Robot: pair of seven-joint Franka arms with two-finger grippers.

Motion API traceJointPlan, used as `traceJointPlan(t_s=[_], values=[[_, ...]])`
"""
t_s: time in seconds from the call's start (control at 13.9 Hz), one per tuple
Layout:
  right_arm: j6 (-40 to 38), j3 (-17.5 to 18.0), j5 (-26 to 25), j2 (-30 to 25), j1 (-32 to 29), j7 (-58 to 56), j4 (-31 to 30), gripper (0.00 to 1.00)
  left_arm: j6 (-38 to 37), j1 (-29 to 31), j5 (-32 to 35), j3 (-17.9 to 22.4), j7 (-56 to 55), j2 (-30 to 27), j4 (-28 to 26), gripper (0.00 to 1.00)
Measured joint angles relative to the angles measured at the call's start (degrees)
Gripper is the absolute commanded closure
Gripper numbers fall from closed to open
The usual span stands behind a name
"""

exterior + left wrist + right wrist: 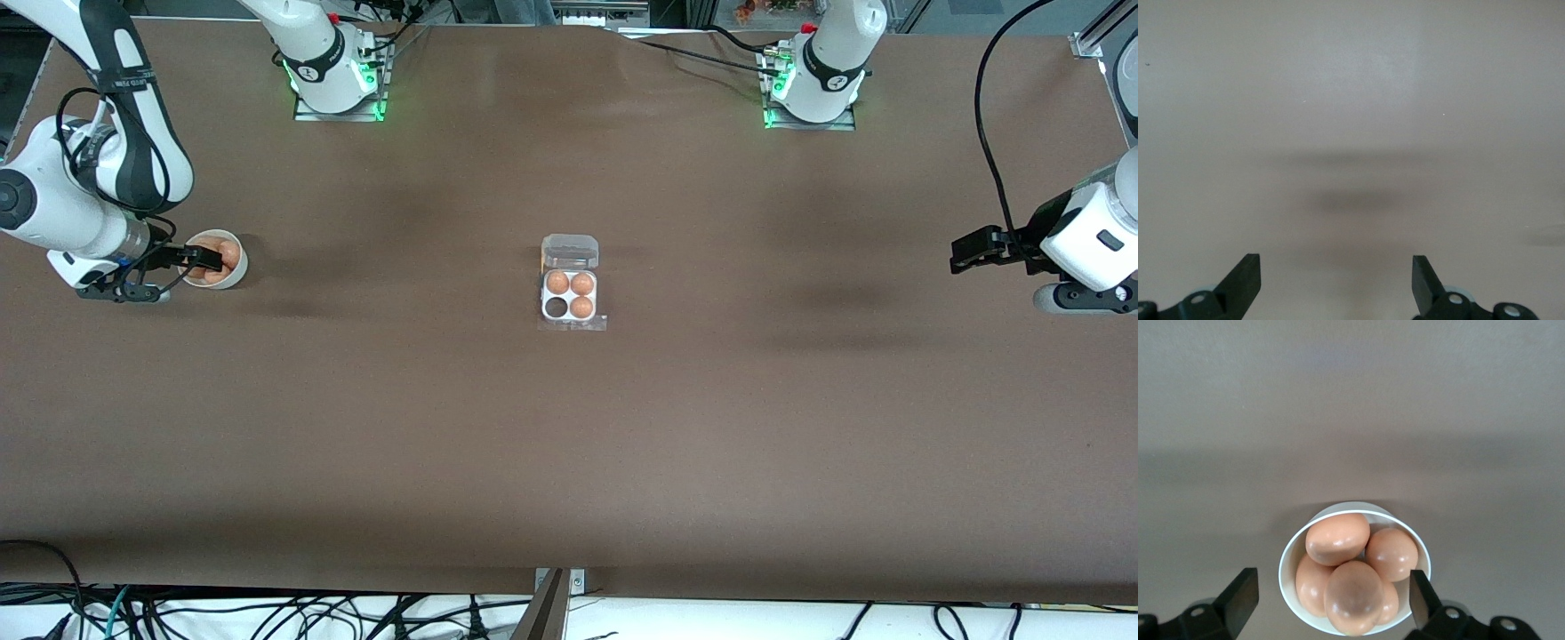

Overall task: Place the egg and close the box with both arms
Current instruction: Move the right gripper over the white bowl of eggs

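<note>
The box (569, 320) sits mid-table, its clear lid (570, 252) swung open on the side toward the arms' bases. Three brown eggs (581, 308) fill its cells; one cell (556, 308) is empty. At the right arm's end, a white bowl (238, 271) holds several more eggs (1353, 597). My right gripper (1331, 587) hangs open just over this bowl (1288, 553), one finger on each side of the pile, touching nothing; in the front view the right gripper (212, 260) covers part of the bowl. My left gripper (958, 256) waits open over bare table at the left arm's end, its fingers (1248, 270) empty.
The brown table (569, 444) stretches wide between bowl and box. Both arm bases (336, 80) stand along the edge farthest from the front camera. Cables (267, 613) hang below the nearest edge.
</note>
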Motion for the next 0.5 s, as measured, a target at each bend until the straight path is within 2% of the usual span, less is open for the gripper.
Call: traceJointPlan(t_s=[0.5], values=[[-0.01,-0.28,0.0,1.45,-0.04,-0.46,-0.91,0.01,0.0,0.03,0.0,0.0,0.0,0.2,0.0,0.0]])
